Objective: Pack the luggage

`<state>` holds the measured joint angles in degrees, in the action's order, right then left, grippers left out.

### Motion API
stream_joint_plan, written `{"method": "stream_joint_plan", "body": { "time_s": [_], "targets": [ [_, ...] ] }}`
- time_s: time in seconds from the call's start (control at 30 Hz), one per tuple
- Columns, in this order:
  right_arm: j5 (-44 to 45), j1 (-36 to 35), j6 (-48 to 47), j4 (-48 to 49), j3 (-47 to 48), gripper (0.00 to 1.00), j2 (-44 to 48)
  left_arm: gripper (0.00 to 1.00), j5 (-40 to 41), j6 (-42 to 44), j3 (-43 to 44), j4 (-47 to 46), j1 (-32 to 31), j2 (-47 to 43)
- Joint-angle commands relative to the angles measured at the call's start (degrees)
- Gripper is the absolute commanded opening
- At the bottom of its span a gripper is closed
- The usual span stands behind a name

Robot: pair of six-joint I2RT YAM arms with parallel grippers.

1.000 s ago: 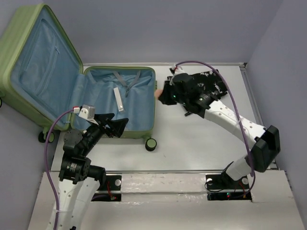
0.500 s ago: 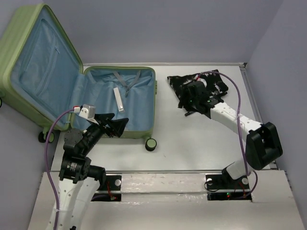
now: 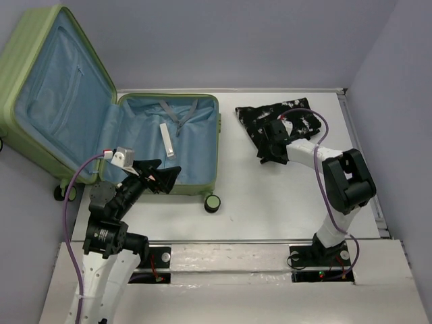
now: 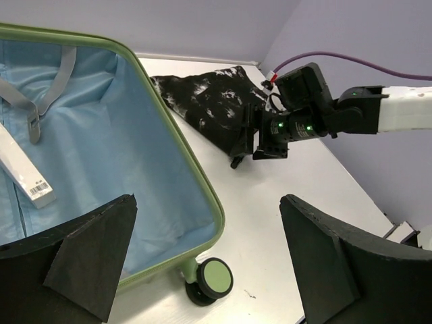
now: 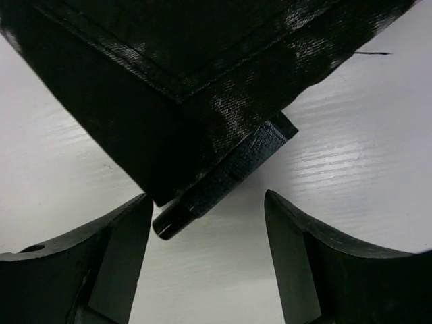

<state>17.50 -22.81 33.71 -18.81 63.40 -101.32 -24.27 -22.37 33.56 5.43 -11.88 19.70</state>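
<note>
item 1, the luggage (image 3: 192, 145): large light-green hard-shell suitcase with ribbed sides, light blue fabric lining and small black wheels with green hubs (image 3: 212, 202). you see it lying fully open at the left of the white table (image 3: 270, 202). the base shell rests flat on the tabletop. the lid stands tilted up and back at the far left. inside the base lie grey fabric straps (image 3: 177, 111) and a white flat rectangular strip (image 3: 167, 140) with small print at one end.

item 2, your left gripper (image 3: 160, 174): jaws spread wide, holding nothing. it hangs over the near rim of the base shell. in the left wrist view the green rim and one wheel show between its fingers.

item 3, your right gripper (image 5: 206, 263): jaws spread wide, nothing between them. it points down at the table, well apart from the luggage, with bare tabletop between the two.

item 4, black folded garment with white pattern (image 3: 251, 121): flat on the table to the right of the luggage, not touching it. its near corner lies just beyond the right fingertips. a black ribbed bar (image 5: 223, 179) pokes out from under that corner. you cannot tell from the views what it is.
</note>
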Motion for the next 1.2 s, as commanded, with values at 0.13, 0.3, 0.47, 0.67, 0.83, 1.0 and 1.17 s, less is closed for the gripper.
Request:
{"method": "stream_joint_plan", "body": {
  "time_s": [0.13, 0.3, 0.47, 0.67, 0.83, 1.0, 1.17],
  "targets": [
    [1.84, 0.4, 2.32, 4.04, -0.73, 0.59, -4.06, 0.99, -2.18, -0.13, 0.89, -2.36, 0.19, 0.6],
    [2.72, 0.4, 2.76, 5.01, -5.82, 0.34, -0.82, 0.99, -2.27, -0.22, 0.8, -2.44, 0.19, 0.69],
    [2.37, 0.4, 2.15, 5.01, -13.29, 0.12, 8.93, 0.99, -1.83, -0.22, 0.8, -2.44, 0.19, 0.6],
    [-7.55, -1.26, 1.62, 4.13, -17.87, 0.08, 22.9, 0.99, 0.88, -1.45, 1.07, -1.83, 0.28, 0.69],
    [-11.34, -11.18, 2.06, 4.13, -8.05, 0.07, 28.73, 0.99, 2.12, -2.24, 1.15, -1.65, 0.37, 0.86],
    [-15.29, -23.05, 0.65, 5.79, 15.46, 0.13, 14.45, 0.99, 3.09, -2.33, 1.24, -1.39, 0.37, 0.77],
    [-13.74, -22.38, -3.11, 1.77, 26.25, 0.95, 4.13, 0.99, 3.79, -2.41, 1.59, -0.77, 0.28, 1.04]
  ]
}}
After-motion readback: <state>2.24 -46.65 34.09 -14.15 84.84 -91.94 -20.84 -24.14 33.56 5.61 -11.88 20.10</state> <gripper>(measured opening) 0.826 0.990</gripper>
